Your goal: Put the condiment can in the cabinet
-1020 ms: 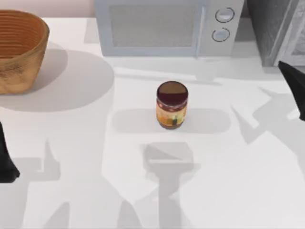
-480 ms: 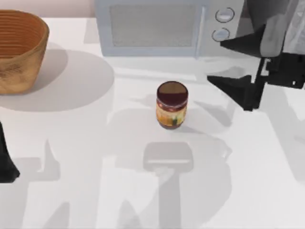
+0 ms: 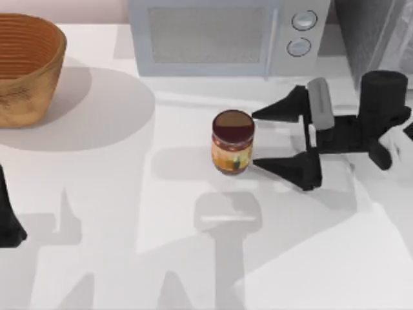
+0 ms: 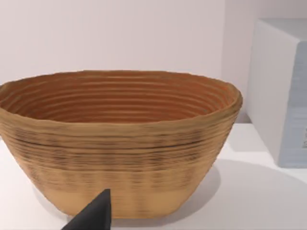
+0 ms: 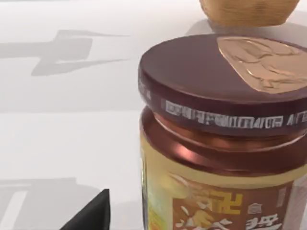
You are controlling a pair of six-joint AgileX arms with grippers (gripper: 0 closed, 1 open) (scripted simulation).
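Left hand (image 3: 8, 219): parked at the table's 9 o'clock edge, where it sat a second ago; one dark fingertip (image 4: 93, 215) shows in the left wrist view, and I cannot tell whether the fingers are spread or closed.

Condiment can (image 3: 232, 142): upright near the middle of the table (image 3: 129, 258), lid on, in the same spot as a second ago. Nothing touches it.

Right hand (image 3: 277, 139): this is what changed. A second ago only its tip showed at the 3 o'clock edge; half a second ago it was up by the microwave's knobs; now it has dropped and swung in at the can's 3 o'clock side. Its fingers are spread wide, tips pointing toward 9 o'clock, one just past the can's 1 o'clock, the other near its 4 o'clock, both still short of the label.

Right wrist view: the can's maroon lid (image 5: 225, 81) and label loom close, one fingertip (image 5: 91, 213) beside them.

Meaning: the approach looks nearly done; the grasp is not yet made.

Basket (image 3: 26, 68): at 10 o'clock, well apart from the can.

Microwave (image 3: 219, 35): at 12 o'clock, door shut.

Cabinet (image 3: 374, 39): at 2 o'clock, behind the right arm, partly in view; the can has yet to travel there.
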